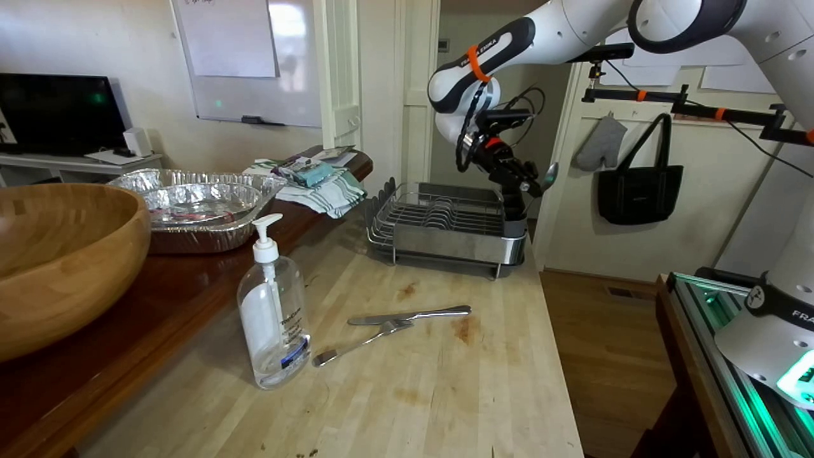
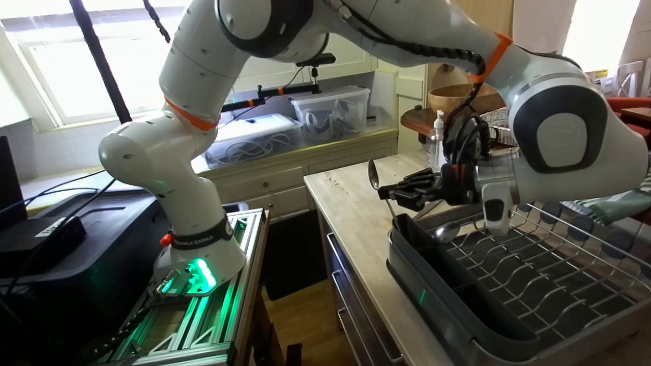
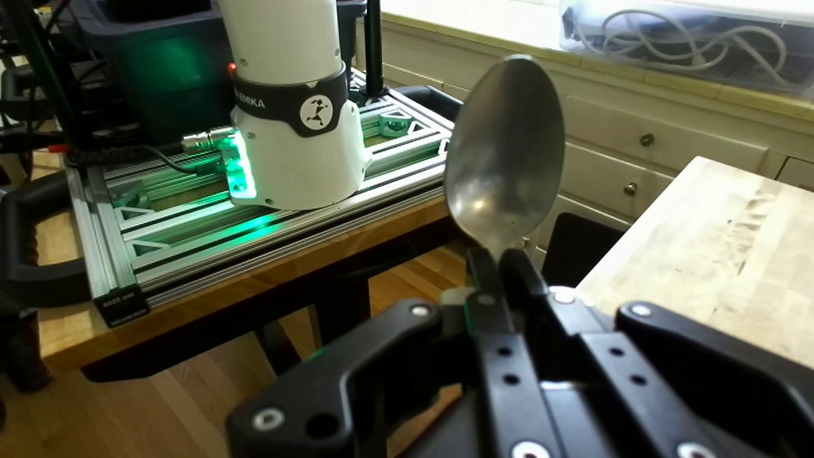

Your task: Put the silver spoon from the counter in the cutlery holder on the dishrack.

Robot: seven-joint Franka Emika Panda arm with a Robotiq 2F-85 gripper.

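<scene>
Likely placing: black two-fingered gripper (image 3: 496, 258) clamps slim silver metal spoon (image 3: 505, 149) at boxy dark-grey plastic cutlery holder (image 2: 433, 285); next, lower in, release.

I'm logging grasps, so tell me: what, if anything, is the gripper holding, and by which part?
A spoon: the gripper is shut on its handle, just below the rounded end, which points up.
</scene>
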